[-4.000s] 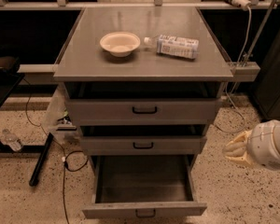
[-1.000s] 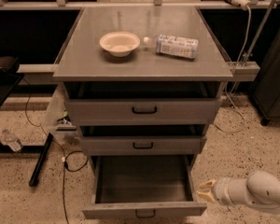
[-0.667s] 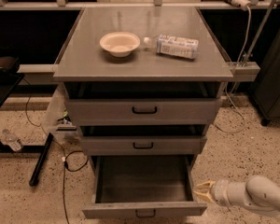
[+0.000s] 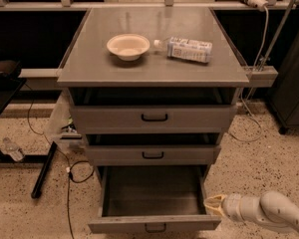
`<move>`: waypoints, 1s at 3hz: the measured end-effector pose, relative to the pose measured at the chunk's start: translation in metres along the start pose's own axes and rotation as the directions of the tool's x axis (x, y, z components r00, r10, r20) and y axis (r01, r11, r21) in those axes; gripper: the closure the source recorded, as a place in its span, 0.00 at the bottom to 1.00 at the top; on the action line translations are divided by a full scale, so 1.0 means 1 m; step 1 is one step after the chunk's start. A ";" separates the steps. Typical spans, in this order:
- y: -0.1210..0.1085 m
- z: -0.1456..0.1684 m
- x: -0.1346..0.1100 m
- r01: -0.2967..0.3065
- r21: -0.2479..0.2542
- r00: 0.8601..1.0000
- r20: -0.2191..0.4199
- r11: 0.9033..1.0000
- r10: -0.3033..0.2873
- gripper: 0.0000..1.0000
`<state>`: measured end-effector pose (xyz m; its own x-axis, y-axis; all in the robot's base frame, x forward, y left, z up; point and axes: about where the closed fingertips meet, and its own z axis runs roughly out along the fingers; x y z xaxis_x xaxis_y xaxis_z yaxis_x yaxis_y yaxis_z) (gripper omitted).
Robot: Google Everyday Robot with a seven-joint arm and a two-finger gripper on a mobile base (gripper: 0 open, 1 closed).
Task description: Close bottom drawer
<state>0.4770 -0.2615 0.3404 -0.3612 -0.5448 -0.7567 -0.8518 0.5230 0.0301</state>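
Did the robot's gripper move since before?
Yes. The gripper went down and left, reaching the right front corner of the bottom drawer.

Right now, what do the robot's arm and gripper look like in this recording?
The arm is a smooth, rounded, pale grey-white tube with ringed segments near the wrist. No cables or markings show. The gripper at its tip is cream-yellow and tapered. It sits low on the right, beside the front right corner of the bottom drawer.
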 end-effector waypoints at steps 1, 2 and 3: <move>0.011 0.012 0.011 0.021 -0.031 1.000 -0.011 0.999 -0.022 1.00; 0.027 0.035 0.036 0.050 -0.067 0.998 -0.038 0.997 -0.052 1.00; 0.041 0.056 0.061 0.081 -0.097 0.996 -0.042 0.992 -0.085 1.00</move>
<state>0.4414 -0.2358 0.2589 -0.3029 -0.6142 -0.7287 -0.9111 0.4110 0.0324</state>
